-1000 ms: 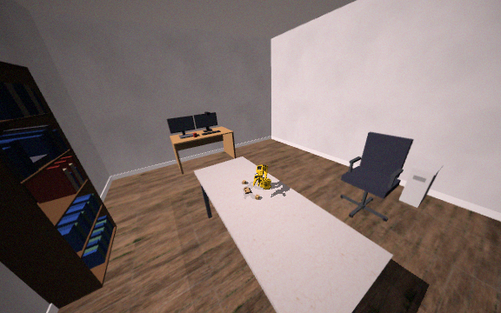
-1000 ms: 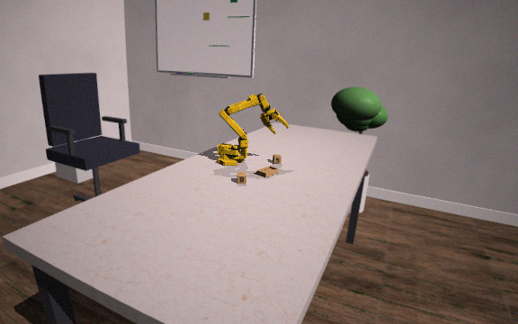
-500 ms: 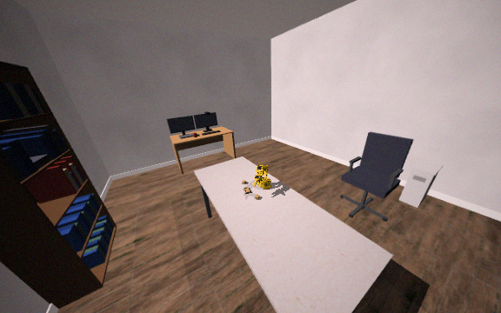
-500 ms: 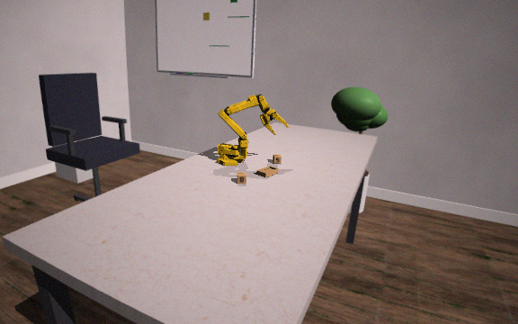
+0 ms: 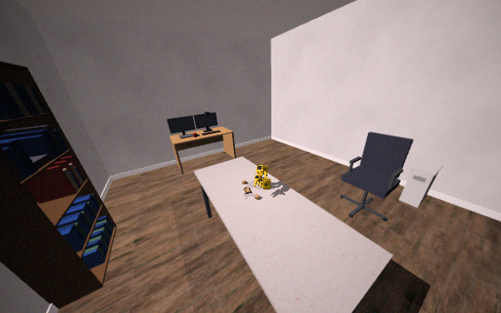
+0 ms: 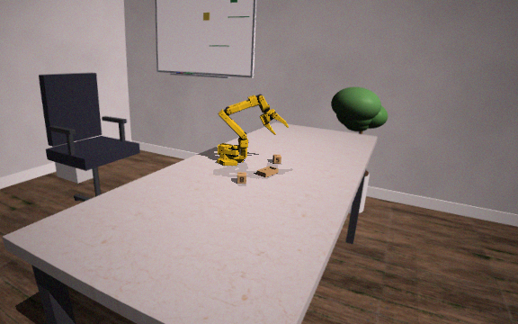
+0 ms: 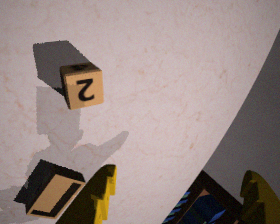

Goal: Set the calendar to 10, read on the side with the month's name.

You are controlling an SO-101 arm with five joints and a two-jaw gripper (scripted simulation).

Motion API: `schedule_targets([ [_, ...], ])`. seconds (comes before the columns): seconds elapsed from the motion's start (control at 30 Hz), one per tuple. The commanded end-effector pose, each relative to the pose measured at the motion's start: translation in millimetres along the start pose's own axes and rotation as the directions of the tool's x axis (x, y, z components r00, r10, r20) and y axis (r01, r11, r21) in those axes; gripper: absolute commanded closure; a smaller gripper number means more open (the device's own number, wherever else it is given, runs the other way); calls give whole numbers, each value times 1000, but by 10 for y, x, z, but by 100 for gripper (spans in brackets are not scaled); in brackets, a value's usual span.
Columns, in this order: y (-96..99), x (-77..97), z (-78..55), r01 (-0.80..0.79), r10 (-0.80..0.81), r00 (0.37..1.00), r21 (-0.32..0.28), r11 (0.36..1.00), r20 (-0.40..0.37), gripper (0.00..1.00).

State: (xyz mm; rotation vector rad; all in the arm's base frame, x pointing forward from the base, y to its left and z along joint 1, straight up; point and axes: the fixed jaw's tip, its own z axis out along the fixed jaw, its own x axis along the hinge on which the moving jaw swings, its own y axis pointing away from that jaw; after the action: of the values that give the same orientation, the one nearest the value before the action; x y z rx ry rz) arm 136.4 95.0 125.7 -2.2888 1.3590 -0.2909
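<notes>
A tan tray (image 5: 247, 190) (image 6: 268, 171) (image 7: 50, 191) with dark parts lies on the table between two wooden cubes. In the exterior view, the nearer cube (image 6: 241, 178) shows what looks like an 8 and the farther cube (image 6: 277, 158) shows a 5. The top view shows one cube (image 5: 244, 182) beyond the tray and one cube (image 5: 257, 197) nearer. In the wrist view, one cube (image 7: 83, 89) shows a 2; which cube this is I cannot tell. My gripper (image 6: 281, 130) (image 7: 180, 170) is partly open and empty, high above the table. The tray's month side is not readable.
The arm's base (image 6: 228, 158) stands on the white table (image 5: 294, 243) (image 6: 165, 234) beside the tray and cubes. The table edge curves through the right of the wrist view. A bookshelf (image 5: 59, 213), an office chair (image 5: 374, 169) (image 6: 84, 148) and a desk (image 5: 203, 136) stand away from the table.
</notes>
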Motion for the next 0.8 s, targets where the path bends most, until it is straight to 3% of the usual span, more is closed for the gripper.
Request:
schedule_targets([
  [0.0,-9,11,25,5,-5,1000,-8,1000,-3,65],
  [0.27,145,27,263,2,-7,1000,-212,977,-23,65],
  [0.33,145,27,263,2,-7,1000,-212,977,-23,65],
  [0.53,305,44,430,-3,-12,999,-372,928,-38,65],
  [0.77,391,53,500,-7,-15,999,-445,896,-45,65],
])
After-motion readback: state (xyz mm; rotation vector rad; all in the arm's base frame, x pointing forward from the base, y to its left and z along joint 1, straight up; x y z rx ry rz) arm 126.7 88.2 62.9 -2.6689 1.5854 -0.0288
